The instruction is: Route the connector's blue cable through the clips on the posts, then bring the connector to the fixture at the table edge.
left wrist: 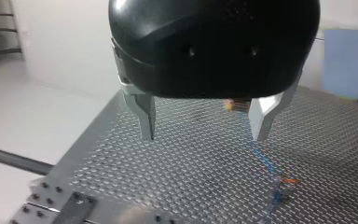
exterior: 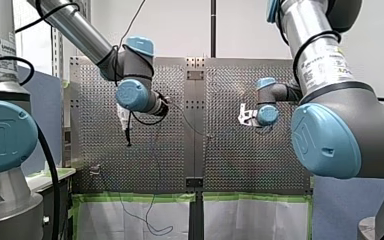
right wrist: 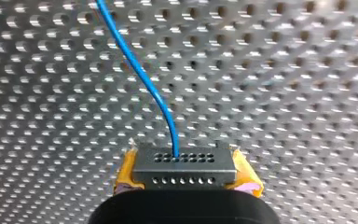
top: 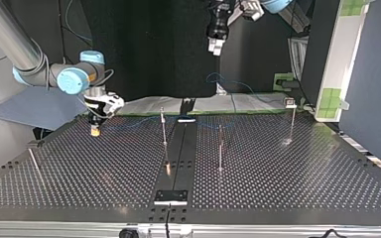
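Observation:
In the right wrist view a black connector (right wrist: 185, 169) with rows of small holes sits between my right gripper's (right wrist: 186, 175) yellow pads (right wrist: 248, 176), just above the perforated table (right wrist: 284, 93). Its blue cable (right wrist: 140, 70) runs ahead over the plate. In the top view my right gripper (top: 95, 130) is low over the table's far left. My left gripper (top: 216, 45) hangs high at the back, open and empty. Its metal fingers (left wrist: 145, 116) stand wide apart in the left wrist view, with the blue cable (left wrist: 265, 163) on the table below.
Thin upright posts stand on the table: one near the middle (top: 163, 126), one right of the centre strip (top: 221, 151), one at the far right with a clip (top: 291, 103). A leaning rod (top: 33, 161) is at the left. A small plate (top: 170, 197) sits at the near edge.

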Action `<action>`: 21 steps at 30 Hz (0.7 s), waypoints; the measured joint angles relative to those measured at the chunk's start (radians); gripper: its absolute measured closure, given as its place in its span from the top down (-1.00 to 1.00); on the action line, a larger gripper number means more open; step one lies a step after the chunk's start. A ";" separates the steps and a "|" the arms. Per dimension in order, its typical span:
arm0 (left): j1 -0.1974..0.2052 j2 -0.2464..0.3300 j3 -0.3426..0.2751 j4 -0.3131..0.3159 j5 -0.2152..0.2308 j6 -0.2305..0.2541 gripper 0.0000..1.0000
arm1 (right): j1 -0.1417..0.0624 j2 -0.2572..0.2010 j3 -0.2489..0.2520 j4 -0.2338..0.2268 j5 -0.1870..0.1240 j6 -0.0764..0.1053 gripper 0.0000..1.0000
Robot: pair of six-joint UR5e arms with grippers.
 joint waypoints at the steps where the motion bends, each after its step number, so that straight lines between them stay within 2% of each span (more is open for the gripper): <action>1: -0.001 -0.006 -0.008 0.007 0.000 0.005 1.00 | 0.000 -0.010 0.000 0.001 0.001 0.000 -1.00; 8: -0.004 -0.050 -0.051 0.065 0.000 0.032 1.00 | -0.010 -0.065 -0.001 0.004 0.001 -0.006 -1.00; 13: -0.002 -0.023 -0.058 0.084 0.000 0.036 1.00 | -0.022 -0.105 -0.001 0.014 0.000 -0.021 -1.00; 21: 0.004 0.033 -0.089 0.104 -0.005 0.047 1.00 | -0.046 -0.176 -0.001 0.077 0.018 -0.032 -1.00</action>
